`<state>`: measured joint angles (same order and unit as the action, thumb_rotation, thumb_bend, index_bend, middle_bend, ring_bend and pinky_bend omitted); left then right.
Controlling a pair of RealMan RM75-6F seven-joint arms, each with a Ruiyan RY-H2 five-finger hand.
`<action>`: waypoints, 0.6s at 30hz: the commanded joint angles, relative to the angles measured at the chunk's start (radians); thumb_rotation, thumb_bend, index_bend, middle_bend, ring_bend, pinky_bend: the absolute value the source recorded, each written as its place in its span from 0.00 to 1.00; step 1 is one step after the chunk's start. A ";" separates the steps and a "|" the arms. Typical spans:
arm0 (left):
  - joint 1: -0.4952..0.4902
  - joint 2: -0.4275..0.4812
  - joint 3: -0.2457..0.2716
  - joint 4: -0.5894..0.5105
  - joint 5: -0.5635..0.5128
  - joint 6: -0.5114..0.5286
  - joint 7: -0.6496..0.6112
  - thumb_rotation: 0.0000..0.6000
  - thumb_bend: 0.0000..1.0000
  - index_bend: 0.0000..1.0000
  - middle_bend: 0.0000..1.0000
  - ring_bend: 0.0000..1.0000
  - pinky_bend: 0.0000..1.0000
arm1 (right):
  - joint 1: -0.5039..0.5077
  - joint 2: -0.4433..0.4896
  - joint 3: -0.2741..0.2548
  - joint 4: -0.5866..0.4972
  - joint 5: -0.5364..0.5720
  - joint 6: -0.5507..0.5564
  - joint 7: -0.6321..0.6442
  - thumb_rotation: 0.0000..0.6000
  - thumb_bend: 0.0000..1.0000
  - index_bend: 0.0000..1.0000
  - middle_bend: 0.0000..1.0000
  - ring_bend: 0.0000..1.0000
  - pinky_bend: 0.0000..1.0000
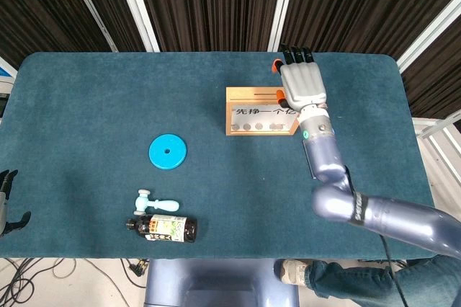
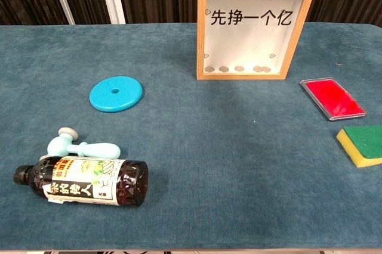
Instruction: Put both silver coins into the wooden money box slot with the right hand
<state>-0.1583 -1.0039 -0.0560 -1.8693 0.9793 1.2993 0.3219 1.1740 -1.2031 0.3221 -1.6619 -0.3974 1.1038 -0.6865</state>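
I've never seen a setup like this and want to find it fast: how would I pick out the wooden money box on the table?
Look toward the far side of the blue-green table, right of centre. There stands the wooden money box, an upright frame with a clear front, black Chinese writing and coins lying along its bottom. It is the only upright thing; the red case and blue disc lie flat.

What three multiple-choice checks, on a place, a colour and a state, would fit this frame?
1. Where do the coins lie?
A. on the blue disc
B. at the bottom of the money box
C. on the sponge

2. What colour is the flat case?
A. red
B. white
C. black

3. How does the bottle sit?
A. upright
B. hanging from the right hand
C. on its side

Answers: 1 B, they show behind the money box pane. 2 A, red in the chest view. 3 C, it lies flat on the table.
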 commanded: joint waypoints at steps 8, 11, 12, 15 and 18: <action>0.003 0.001 0.003 -0.004 0.006 0.006 -0.002 1.00 0.30 0.07 0.00 0.00 0.00 | -0.469 0.135 -0.305 -0.319 -0.684 0.376 0.296 1.00 0.50 0.25 0.02 0.00 0.00; 0.003 0.001 0.005 -0.004 0.010 0.009 0.000 1.00 0.30 0.07 0.00 0.00 0.00 | -0.581 0.128 -0.400 -0.292 -0.839 0.468 0.320 1.00 0.50 0.24 0.02 0.00 0.00; 0.004 0.000 0.006 -0.004 0.010 0.009 0.001 1.00 0.30 0.07 0.00 0.00 0.00 | -0.615 0.122 -0.423 -0.280 -0.876 0.493 0.332 1.00 0.50 0.23 0.02 0.00 0.00; 0.003 -0.002 0.007 -0.004 0.013 0.012 0.006 1.00 0.30 0.07 0.00 0.00 0.00 | -0.701 0.108 -0.482 -0.252 -0.933 0.531 0.378 1.00 0.50 0.22 0.02 0.00 0.00; 0.004 -0.004 0.008 -0.004 0.019 0.017 0.007 1.00 0.30 0.06 0.00 0.00 0.00 | -0.780 0.088 -0.523 -0.215 -0.953 0.552 0.405 1.00 0.50 0.22 0.02 0.00 0.00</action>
<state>-0.1547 -1.0075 -0.0486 -1.8733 0.9971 1.3150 0.3288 0.4657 -1.1005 -0.1432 -1.9089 -1.3080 1.6091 -0.3259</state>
